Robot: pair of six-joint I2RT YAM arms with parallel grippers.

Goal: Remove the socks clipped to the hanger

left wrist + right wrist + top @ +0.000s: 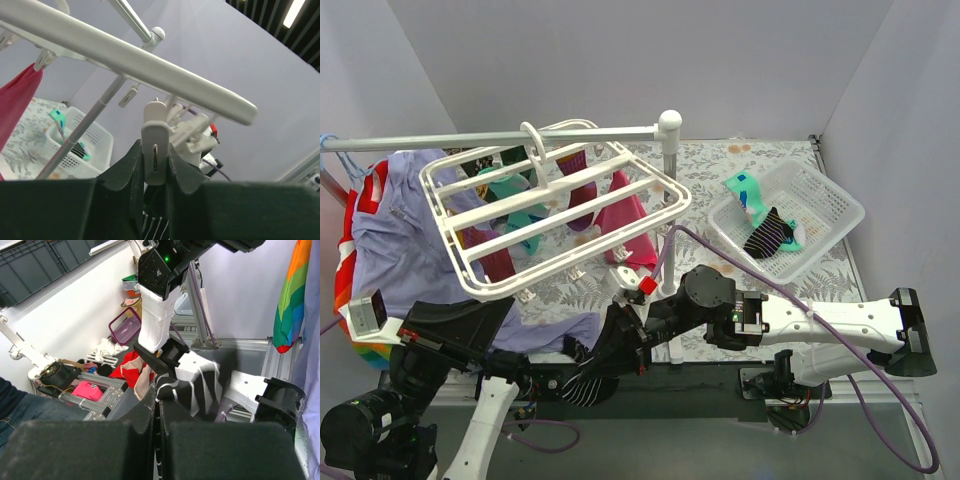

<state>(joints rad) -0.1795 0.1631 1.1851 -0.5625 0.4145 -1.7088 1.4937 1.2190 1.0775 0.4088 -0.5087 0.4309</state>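
The white hanger [575,262] hangs tilted from the rail; its bar also shows in the left wrist view [150,65]. Teal [515,215], purple [582,195] and magenta [625,215] socks hang clipped under it. My left gripper [156,165] is shut on a white dangling clip [156,150]; a black striped sock [152,227] shows just below it. My right gripper [159,395] is shut on that black striped sock [200,385]. In the top view the left [575,355] gripper is at the hanger's near left corner, and the right is lower and further right, with the sock [585,388] at its fingertips.
A white mesh basket [840,215] at the right holds a teal sock [748,195] and a black striped sock [770,235]. The grey rail [470,138] and its pole [670,160] carry the hanger. A lavender shirt [400,240] and a rainbow garment [345,290] hang at the left.
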